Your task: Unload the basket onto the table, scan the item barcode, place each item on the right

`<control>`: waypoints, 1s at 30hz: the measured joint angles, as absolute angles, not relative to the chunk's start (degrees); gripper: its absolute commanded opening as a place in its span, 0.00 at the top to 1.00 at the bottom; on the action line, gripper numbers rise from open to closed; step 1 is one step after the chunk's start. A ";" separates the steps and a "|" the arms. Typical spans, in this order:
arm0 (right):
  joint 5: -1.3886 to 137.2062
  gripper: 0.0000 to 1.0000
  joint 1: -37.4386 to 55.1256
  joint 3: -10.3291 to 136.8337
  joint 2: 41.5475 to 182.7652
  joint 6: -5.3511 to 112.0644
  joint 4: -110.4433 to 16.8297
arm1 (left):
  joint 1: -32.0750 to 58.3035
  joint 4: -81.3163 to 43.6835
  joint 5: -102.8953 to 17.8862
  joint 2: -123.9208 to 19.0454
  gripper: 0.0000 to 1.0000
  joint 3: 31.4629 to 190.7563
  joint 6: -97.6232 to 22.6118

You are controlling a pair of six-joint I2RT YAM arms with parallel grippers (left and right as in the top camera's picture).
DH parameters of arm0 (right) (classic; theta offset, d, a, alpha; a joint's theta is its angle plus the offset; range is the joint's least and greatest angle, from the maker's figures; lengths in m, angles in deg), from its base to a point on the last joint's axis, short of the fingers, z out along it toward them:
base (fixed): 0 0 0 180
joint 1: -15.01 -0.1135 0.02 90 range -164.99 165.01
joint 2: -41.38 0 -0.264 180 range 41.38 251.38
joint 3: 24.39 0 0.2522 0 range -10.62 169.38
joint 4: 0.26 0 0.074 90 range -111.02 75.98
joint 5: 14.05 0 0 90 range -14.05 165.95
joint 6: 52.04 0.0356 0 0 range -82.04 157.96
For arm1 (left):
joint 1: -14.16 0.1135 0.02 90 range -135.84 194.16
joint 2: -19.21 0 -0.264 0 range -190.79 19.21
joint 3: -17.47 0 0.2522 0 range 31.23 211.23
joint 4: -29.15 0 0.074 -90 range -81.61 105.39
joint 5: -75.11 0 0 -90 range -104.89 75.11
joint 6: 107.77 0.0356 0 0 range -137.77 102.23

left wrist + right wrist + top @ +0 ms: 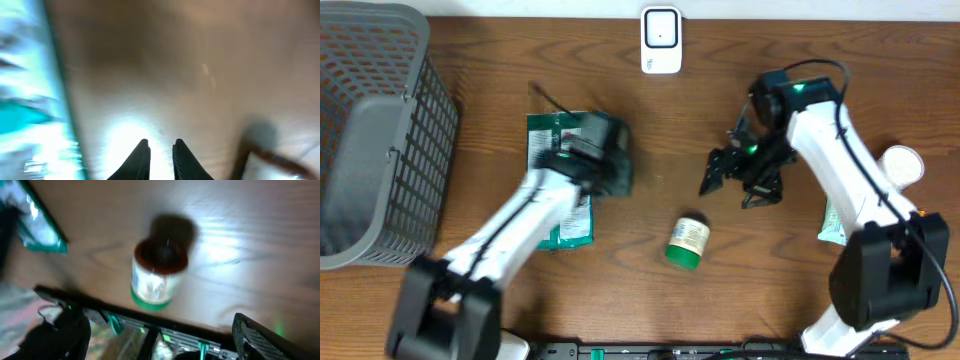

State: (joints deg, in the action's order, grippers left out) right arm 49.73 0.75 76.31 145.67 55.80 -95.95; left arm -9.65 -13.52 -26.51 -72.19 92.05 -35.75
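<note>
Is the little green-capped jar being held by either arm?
No, the jar lies on its side on the table, nothing gripping it.

A grey wire basket [425,150] stands at the wooden table's [650,150] left end, a white cup [902,165] far right.

the overhead camera looks straight down on the brown wood-grain table [650,130] from well above, taking in both white arms [850,170] from base to wrist. the right wrist camera sits low and close, facing down past its wide-set black fingers [260,340] at a small white jar with a green band [156,275]; the same jar lies mid-table in the overhead view. the left wrist camera hangs very near the tabletop, looking past its two black fingertips [142,157]; the blurred teal strip [25,115] on its left may be the green foil packet [548,135] that the overhead view shows.
</note>
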 measured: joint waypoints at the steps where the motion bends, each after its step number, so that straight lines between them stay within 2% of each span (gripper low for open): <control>1: 50.04 0.13 -0.94 76.31 144.54 56.77 -95.97 | -7.86 -13.47 -26.51 -70.83 0.73 92.29 -35.46; 6: 55.35 0.09 -8.98 76.31 139.20 65.66 -96.08 | -0.29 -13.38 -26.48 -67.36 0.69 93.21 -35.75; 12: 64.01 0.07 -19.89 76.18 137.35 81.71 -95.80 | 3.29 -14.37 -26.48 -67.77 0.49 93.21 -35.44; 16: 68.58 0.09 -25.42 74.32 137.35 93.20 -95.67 | 3.33 -14.39 -26.55 -67.77 0.42 93.08 -35.64; 19: 70.98 0.07 -27.80 72.07 137.35 100.61 -95.65 | 3.33 -15.22 -26.53 -67.77 0.41 92.73 -35.68; 22: 72.92 0.01 -29.70 68.79 137.35 108.00 -95.47 | 3.33 -15.70 -26.53 -67.77 0.40 92.60 -35.72; 25: 73.89 0.01 -30.07 65.25 137.35 112.46 -92.96 | 3.33 -15.70 -25.98 -67.77 0.40 92.53 -35.70; 30: 72.95 0.01 -30.07 59.59 137.35 111.63 -81.79 | 3.33 -15.68 -21.89 -67.79 0.40 92.42 -35.72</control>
